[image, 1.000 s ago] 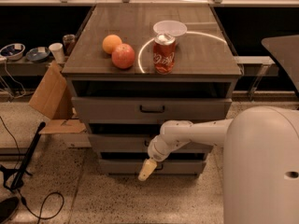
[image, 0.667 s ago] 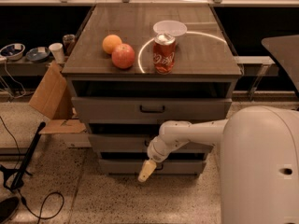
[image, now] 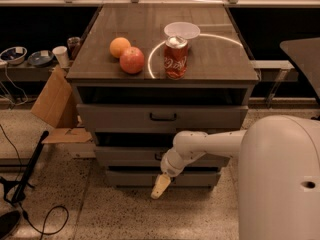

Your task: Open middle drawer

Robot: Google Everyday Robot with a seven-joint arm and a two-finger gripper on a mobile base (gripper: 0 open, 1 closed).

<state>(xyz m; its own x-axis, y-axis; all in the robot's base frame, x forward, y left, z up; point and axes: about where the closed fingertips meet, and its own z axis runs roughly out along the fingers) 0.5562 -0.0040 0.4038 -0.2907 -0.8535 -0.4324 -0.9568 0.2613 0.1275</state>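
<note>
The grey cabinet has three drawers. The middle drawer (image: 125, 157) sits below the taller top drawer (image: 120, 117), and its small black handle (image: 158, 157) is partly hidden behind my arm. My gripper (image: 161, 186) hangs tip-down in front of the bottom drawer (image: 200, 178), just below the middle drawer's handle. Its cream fingers are open and hold nothing. The white arm (image: 210, 143) reaches in from the right across the middle drawer's front.
On the cabinet top (image: 220, 59) stand a red soda can (image: 175, 58), a white bowl (image: 182, 30), an orange (image: 119, 47) and an apple (image: 132, 60). Cardboard (image: 54, 100) leans at the left. A black stand and cable (image: 25, 174) lie on the floor.
My gripper has shifted very slightly down and to the right. The drawers and the things on top have not moved.
</note>
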